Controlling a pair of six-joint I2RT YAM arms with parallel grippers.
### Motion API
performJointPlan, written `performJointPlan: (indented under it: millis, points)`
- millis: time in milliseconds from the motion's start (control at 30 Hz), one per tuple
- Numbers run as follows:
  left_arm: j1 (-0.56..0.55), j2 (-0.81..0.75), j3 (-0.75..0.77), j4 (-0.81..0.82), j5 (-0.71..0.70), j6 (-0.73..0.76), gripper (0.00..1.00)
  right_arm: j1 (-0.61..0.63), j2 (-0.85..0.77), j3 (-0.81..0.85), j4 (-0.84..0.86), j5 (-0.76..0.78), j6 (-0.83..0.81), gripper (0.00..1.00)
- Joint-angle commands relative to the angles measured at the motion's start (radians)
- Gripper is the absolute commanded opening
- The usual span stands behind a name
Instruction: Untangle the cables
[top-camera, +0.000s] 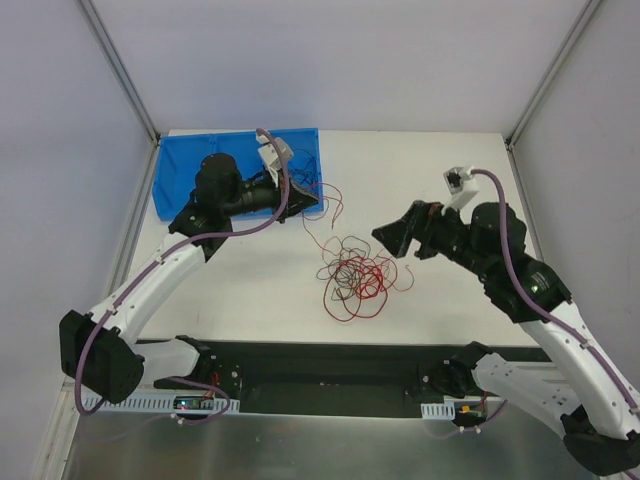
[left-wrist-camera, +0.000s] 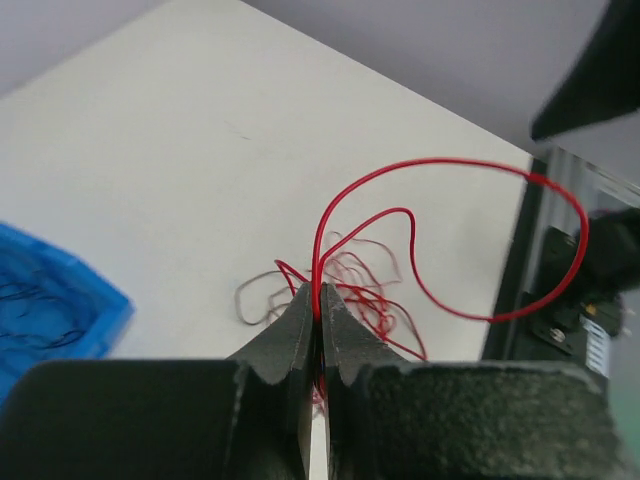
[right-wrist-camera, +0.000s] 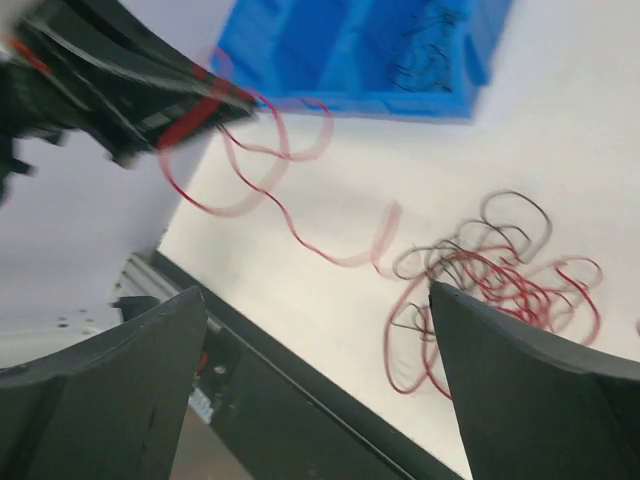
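Note:
The cables (top-camera: 355, 275) lie in a loose red and black tangle in the middle of the white table. My left gripper (top-camera: 316, 204) is over the near right corner of the blue bin (top-camera: 185, 170). In the left wrist view that gripper (left-wrist-camera: 320, 296) is shut on one red cable (left-wrist-camera: 452, 164), which loops up from the tangle (left-wrist-camera: 345, 285). My right gripper (top-camera: 392, 240) hovers just right of the tangle. The right wrist view shows it (right-wrist-camera: 316, 292) open and empty, with the tangle (right-wrist-camera: 505, 280) by its right finger and the held red cable (right-wrist-camera: 262, 200) blurred.
The blue bin (right-wrist-camera: 340, 45) at the back left holds a few thin black cables (right-wrist-camera: 430, 50). A black strip (top-camera: 330, 365) runs along the table's near edge between the arm bases. Grey walls with metal posts enclose the back and sides.

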Motion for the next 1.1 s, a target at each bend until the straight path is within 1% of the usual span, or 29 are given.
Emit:
performJointPlan:
  millis: [0, 133, 167, 233, 267, 367, 433, 500, 533, 600, 733, 800, 867, 900, 1000, 1067]
  points:
    - [0.021, -0.076, -0.024, -0.035, -0.354, 0.078, 0.0, -0.002, -0.098, -0.193, -0.119, 0.121, -0.07, 0.96]
    - [0.046, -0.098, -0.047, -0.043, -0.567, 0.078, 0.0, -0.004, -0.153, -0.317, -0.175, 0.139, -0.082, 0.96]
    - [0.067, -0.101, -0.049, -0.045, -0.578, 0.081, 0.0, -0.004, -0.182, -0.344, -0.169, 0.139, -0.072, 0.96]
    - [0.121, -0.093, -0.023, -0.051, -0.537, 0.09, 0.0, -0.002, -0.248, -0.422, -0.111, 0.121, -0.049, 0.98]
    - [0.136, -0.092, -0.004, -0.064, -0.54, 0.093, 0.0, -0.004, -0.275, -0.446, -0.088, 0.101, -0.046, 0.99]
    - [0.153, -0.049, 0.091, -0.094, -0.541, 0.112, 0.0, -0.004, -0.34, -0.493, -0.068, 0.093, -0.053, 0.99]
    - [0.161, -0.005, 0.164, -0.121, -0.564, 0.129, 0.0, -0.004, -0.371, -0.508, -0.076, 0.091, -0.079, 1.0]
    - [0.178, 0.037, 0.206, -0.124, -0.607, 0.129, 0.0, -0.007, -0.4, -0.516, -0.094, 0.11, -0.096, 1.0]
    - [0.187, 0.055, 0.223, -0.124, -0.624, 0.129, 0.0, -0.007, -0.418, -0.522, -0.103, 0.12, -0.096, 0.97]
    - [0.219, 0.092, 0.255, -0.123, -0.65, 0.159, 0.0, -0.008, -0.463, -0.532, -0.111, 0.124, -0.104, 0.96]
    - [0.297, 0.161, 0.307, -0.123, -0.699, 0.162, 0.0, -0.007, -0.545, -0.571, -0.117, 0.139, -0.095, 0.96]
    - [0.346, 0.193, 0.339, -0.121, -0.677, 0.146, 0.0, -0.008, -0.585, -0.588, -0.114, 0.139, -0.084, 0.96]
    - [0.392, 0.251, 0.387, -0.126, -0.602, 0.141, 0.0, -0.008, -0.616, -0.597, -0.114, 0.139, -0.073, 0.96]
    - [0.414, 0.273, 0.411, -0.13, -0.554, 0.108, 0.0, -0.008, -0.627, -0.598, -0.116, 0.139, -0.072, 0.96]
    - [0.448, 0.359, 0.467, -0.134, -0.442, 0.046, 0.0, -0.007, -0.636, -0.594, -0.111, 0.139, -0.07, 0.96]
    - [0.448, 0.399, 0.49, -0.134, -0.399, 0.021, 0.0, -0.008, -0.635, -0.588, -0.11, 0.139, -0.073, 0.96]
